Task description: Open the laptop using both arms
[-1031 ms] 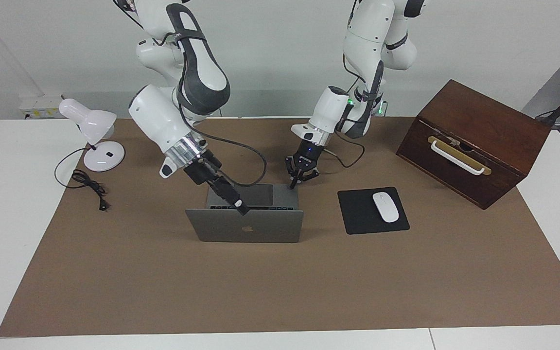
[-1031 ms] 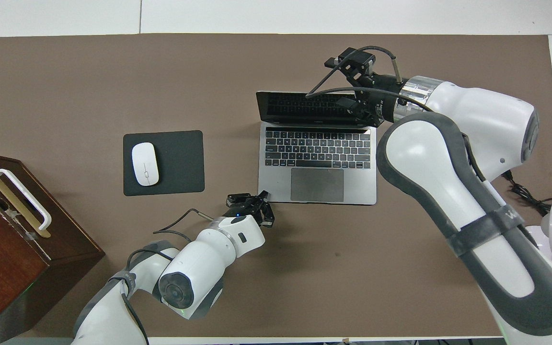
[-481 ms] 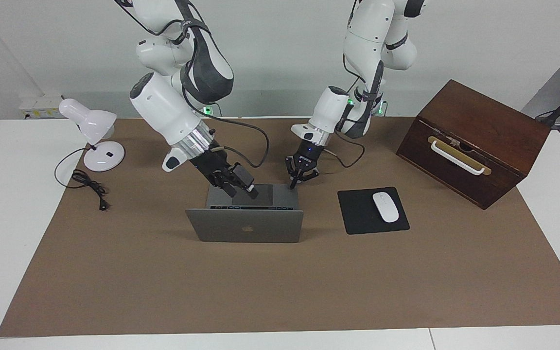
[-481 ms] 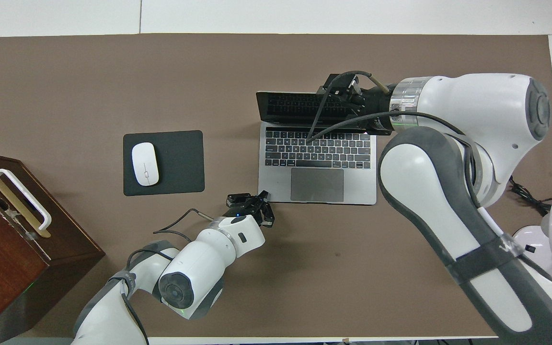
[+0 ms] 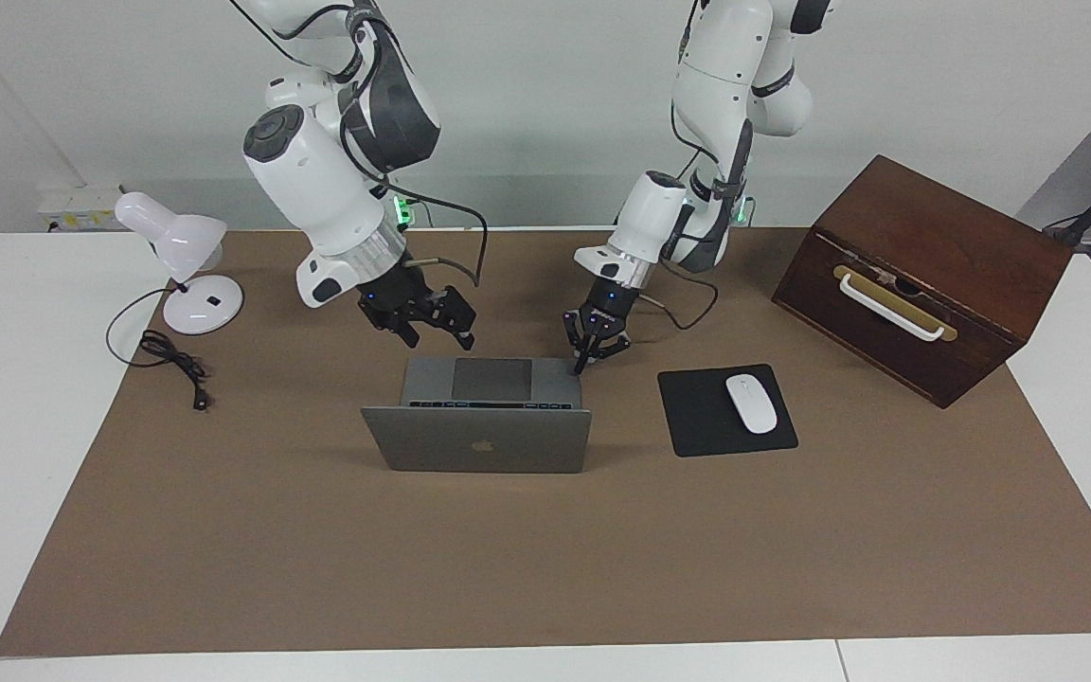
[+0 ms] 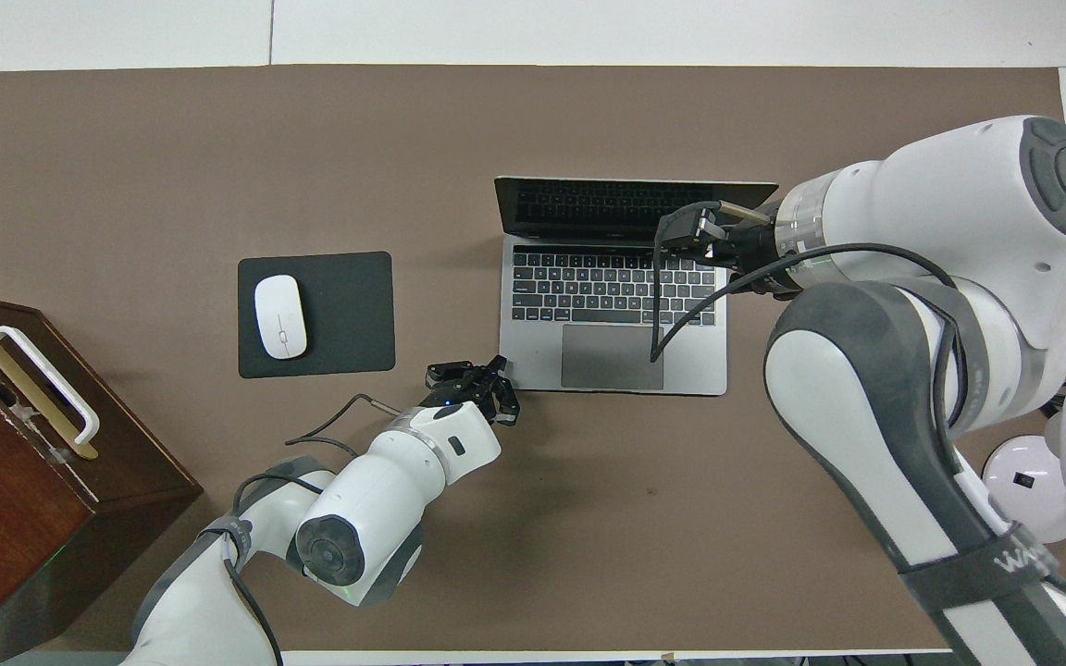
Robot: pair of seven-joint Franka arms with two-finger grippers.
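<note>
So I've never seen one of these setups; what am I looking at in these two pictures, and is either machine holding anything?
These are two white robot arms at a table, each ending in a small two-finger gripper. One picture looks at them from across the table; the other looks down from above their own end.

On the brown mat stands an open laptop, with a mouse on a black pad beside it, a wooden box and a desk lamp.

The left gripper, shut, sits at the laptop's front corner. The right gripper, open, hangs above the laptop's keyboard. Neither holds anything.
</note>
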